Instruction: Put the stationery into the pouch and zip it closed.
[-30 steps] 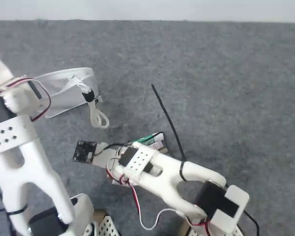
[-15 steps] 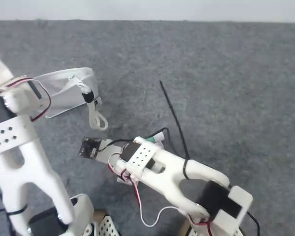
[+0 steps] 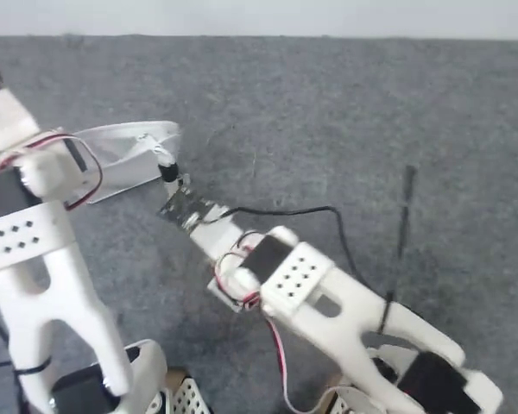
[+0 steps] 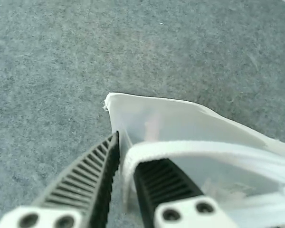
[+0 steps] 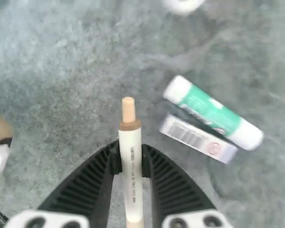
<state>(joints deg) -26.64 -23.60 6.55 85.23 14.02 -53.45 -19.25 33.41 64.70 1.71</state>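
Newly lifting off the carpet, clamping a white pen (image 5: 131,171) in the right gripper (image 5: 129,146); pinching the pouch rim, seemingly lifted, in the left gripper (image 4: 127,152); leaving open carpet (image 3: 371,112) beyond.

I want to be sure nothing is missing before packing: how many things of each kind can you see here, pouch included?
clear pouch: 1
white pen: 1
green-and-white tube: 1
small white labelled block: 1
Total: 4
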